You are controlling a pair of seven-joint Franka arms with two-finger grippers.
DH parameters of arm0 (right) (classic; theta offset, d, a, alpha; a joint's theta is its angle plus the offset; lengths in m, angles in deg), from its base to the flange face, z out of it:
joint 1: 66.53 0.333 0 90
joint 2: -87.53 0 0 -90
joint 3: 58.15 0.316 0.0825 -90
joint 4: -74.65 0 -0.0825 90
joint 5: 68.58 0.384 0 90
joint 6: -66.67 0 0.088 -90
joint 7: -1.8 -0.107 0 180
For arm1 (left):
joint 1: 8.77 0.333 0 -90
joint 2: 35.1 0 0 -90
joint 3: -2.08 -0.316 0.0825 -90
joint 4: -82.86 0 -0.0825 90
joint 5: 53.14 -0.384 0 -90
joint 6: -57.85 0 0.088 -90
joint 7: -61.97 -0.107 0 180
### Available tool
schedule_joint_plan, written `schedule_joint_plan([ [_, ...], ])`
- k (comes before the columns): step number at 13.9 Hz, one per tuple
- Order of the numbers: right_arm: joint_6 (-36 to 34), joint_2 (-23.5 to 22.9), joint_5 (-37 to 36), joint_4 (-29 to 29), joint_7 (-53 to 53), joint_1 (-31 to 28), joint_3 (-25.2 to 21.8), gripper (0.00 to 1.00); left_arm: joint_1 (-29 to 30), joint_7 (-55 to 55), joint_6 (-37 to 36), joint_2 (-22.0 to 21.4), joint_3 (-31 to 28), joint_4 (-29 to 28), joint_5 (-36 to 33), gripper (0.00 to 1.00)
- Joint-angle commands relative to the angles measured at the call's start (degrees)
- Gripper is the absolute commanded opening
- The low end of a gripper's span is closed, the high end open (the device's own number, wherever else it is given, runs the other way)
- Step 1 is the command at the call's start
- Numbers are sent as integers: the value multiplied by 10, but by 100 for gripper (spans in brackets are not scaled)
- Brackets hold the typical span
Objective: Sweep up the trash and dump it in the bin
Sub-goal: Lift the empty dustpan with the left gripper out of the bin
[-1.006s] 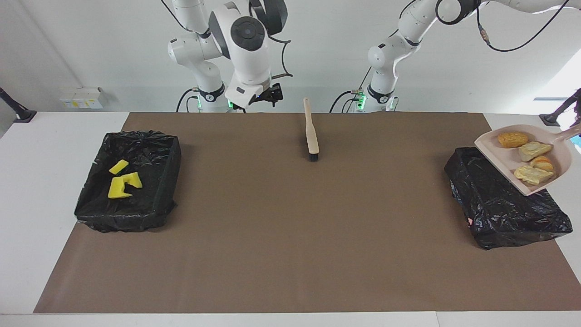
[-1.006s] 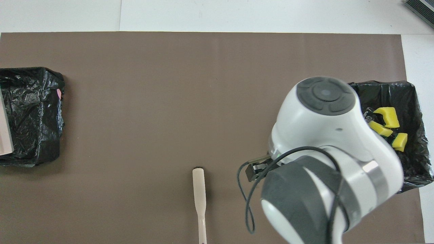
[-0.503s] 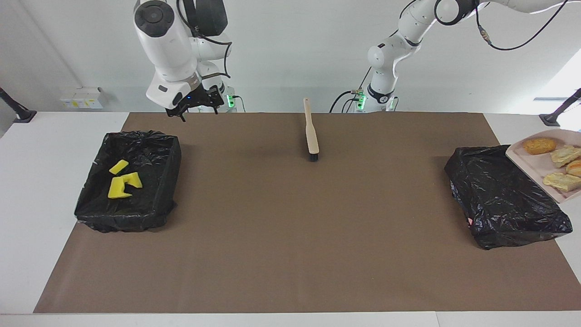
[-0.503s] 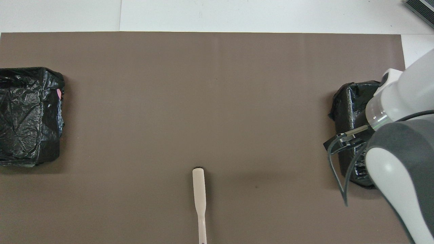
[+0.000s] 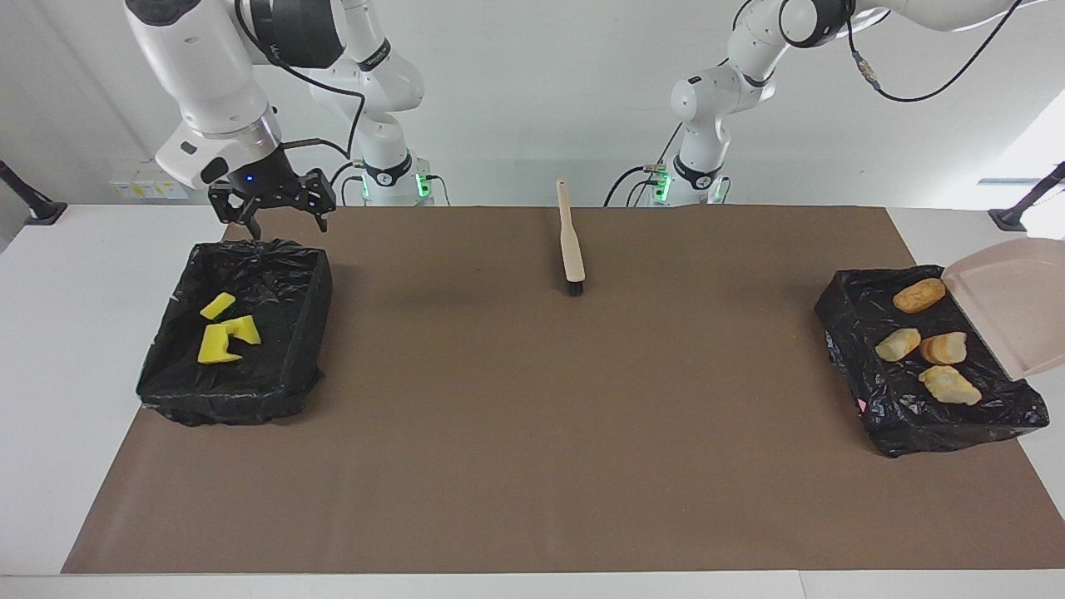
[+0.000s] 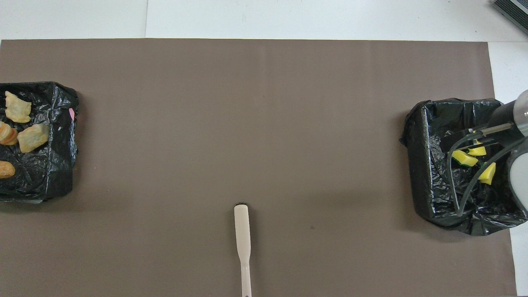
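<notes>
Your right pincer (image 5: 283, 218) hangs wide open and empty over the bin (image 5: 312, 287) holding three yellow sponge bits (image 5: 226, 333). The left pincer is out of frame, closed; the dustpan (image 5: 1011, 304) tilts over the other bin (image 5: 849, 312), where four bread lumps (image 5: 922, 341) lie. The brush (image 5: 571, 245) rests mid-tabletop.

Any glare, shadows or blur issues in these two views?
Facing view: window glare washes out the edge by the dustpan; soft shadow on the mat beside the brush. Overhead view: the right arm, out of focus, covers some yellow scraps.
</notes>
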Motion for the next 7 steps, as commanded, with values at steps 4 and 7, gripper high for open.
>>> schedule_joint_plan([
  [4,-2,14,3,5,-62,-15,7,100,-26,1,-40,-24,-7,13,-55,0],
  [7,-2,18,17,10,-60,-16,6,100,-28,0,-74,-27,0,13,-44,0],
])
